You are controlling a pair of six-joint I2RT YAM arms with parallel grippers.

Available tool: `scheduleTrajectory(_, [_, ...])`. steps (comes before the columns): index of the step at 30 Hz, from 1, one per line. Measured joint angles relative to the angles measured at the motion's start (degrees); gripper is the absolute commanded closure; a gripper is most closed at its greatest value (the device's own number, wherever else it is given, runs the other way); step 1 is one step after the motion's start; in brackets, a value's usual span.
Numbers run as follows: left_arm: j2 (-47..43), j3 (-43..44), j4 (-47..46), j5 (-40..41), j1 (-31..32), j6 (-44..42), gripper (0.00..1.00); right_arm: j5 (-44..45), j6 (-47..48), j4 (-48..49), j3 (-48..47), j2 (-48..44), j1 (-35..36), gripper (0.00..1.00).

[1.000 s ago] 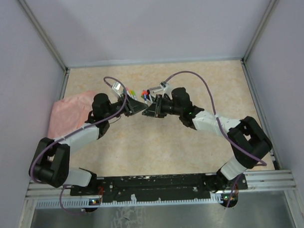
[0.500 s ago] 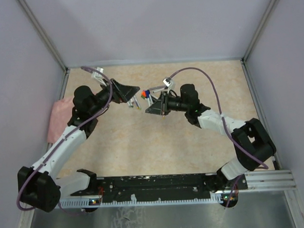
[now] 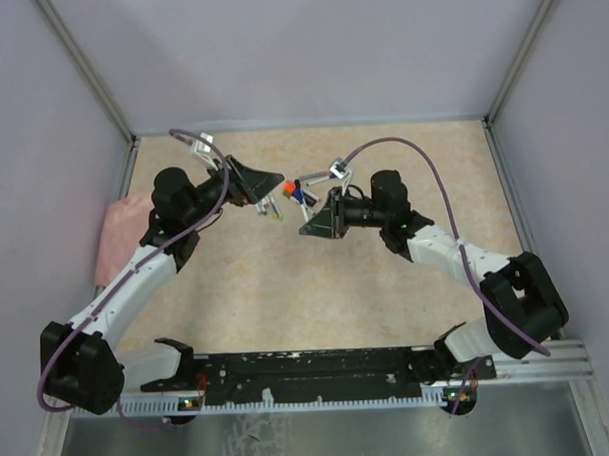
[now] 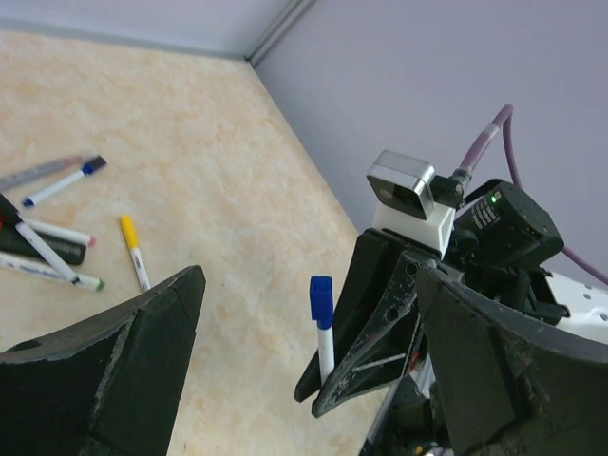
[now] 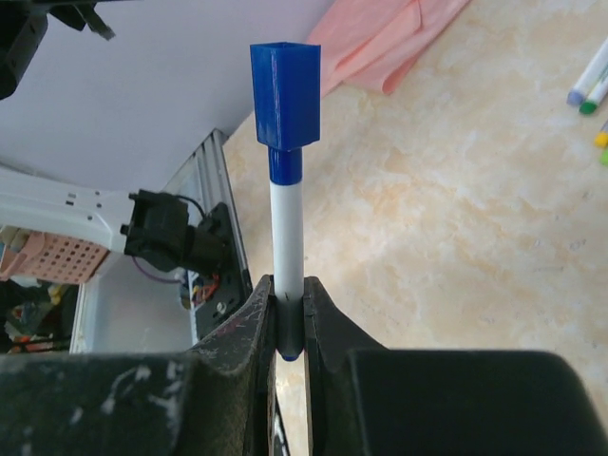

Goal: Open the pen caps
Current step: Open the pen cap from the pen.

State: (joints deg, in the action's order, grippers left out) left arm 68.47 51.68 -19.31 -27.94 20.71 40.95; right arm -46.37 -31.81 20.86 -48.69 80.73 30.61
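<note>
My right gripper is shut on the lower end of a white pen and holds it upright. A blue cap sits on the pen's top end. In the left wrist view this pen and its blue cap stand between my left gripper's wide-open fingers, which touch nothing. In the top view the left gripper hangs just left of the right gripper. Several other pens lie on the table, including a yellow-ended one and a blue-ended one.
A pink cloth lies at the left edge of the table. A dark highlighter lies among the loose pens under the left gripper. Walls close in the table on three sides.
The left gripper has opened wide and pulled back up and to the left, away from the right gripper. The right gripper has shifted slightly right, still holding the blue-capped pen.
</note>
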Motion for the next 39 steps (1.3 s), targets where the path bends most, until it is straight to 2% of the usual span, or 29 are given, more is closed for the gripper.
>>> scheduleTrajectory(4, [-0.5, -4.7, -2.7, -0.2, 1.0, 3.3, 0.03, 0.1, 0.4, -2.0, 3.0, -1.7, 0.0, 1.00])
scheduleTrajectory(9, [-1.0, -4.8, -2.4, 2.0, 4.2, 3.8, 0.04, 0.8, 4.0, -8.2, 0.0, -3.1, 0.0, 1.00])
scheduleTrajectory(16, [-1.1, -4.9, -2.4, 7.0, 8.2, 6.8, 0.09, 2.1, 5.5, -10.9, -1.4, -3.9, 0.6, 1.00])
scheduleTrajectory(21, [-0.5, -4.9, -2.5, 9.7, 11.0, 7.6, 0.18, 2.4, 6.3, -12.1, -1.5, -4.1, 1.2, 1.00])
scheduleTrajectory(28, [2.3, -4.7, -1.6, 11.0, 11.8, 8.1, 0.38, 2.6, 7.0, -12.9, -3.7, -4.0, 1.5, 1.00])
scheduleTrajectory(35, [2.7, -4.7, -1.2, 11.5, 12.1, 8.4, 0.42, 3.3, 7.8, -13.9, -3.9, -3.7, 3.0, 1.00])
scheduleTrajectory(39, [3.0, -4.7, -1.4, 11.4, 12.1, 9.0, 0.57, 3.4, 8.6, -14.8, -3.9, -3.2, 3.1, 1.00])
